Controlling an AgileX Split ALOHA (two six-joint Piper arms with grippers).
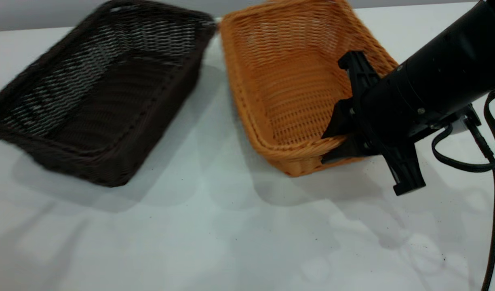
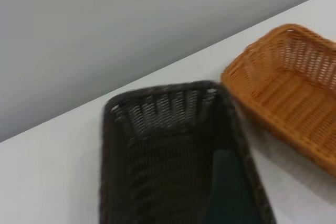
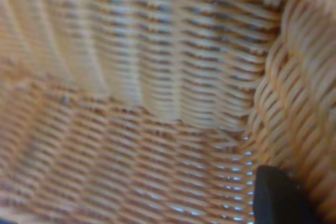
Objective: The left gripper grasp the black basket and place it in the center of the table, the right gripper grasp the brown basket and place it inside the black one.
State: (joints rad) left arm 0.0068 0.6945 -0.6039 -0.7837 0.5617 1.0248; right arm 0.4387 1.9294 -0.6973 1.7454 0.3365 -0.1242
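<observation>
Right gripper (image 1: 339, 136) at 3 o'clock, jaws straddling the brown basket (image 1: 287, 76) rim; black basket (image 1: 97, 93) at 9 o'clock on the surface (image 1: 231, 234)

— How's the light?
— Bright and even, from overhead; the table (image 1: 215, 226) shows soft, overlapping shadows toward the camera in front of the black basket (image 1: 97, 101) and the brown basket (image 1: 287, 89).
— Any blur?
— The black basket's edges smear in the exterior view, perhaps from motion. The left wrist view is soft throughout. The right wrist view is so close that the weave is out of focus.
</observation>
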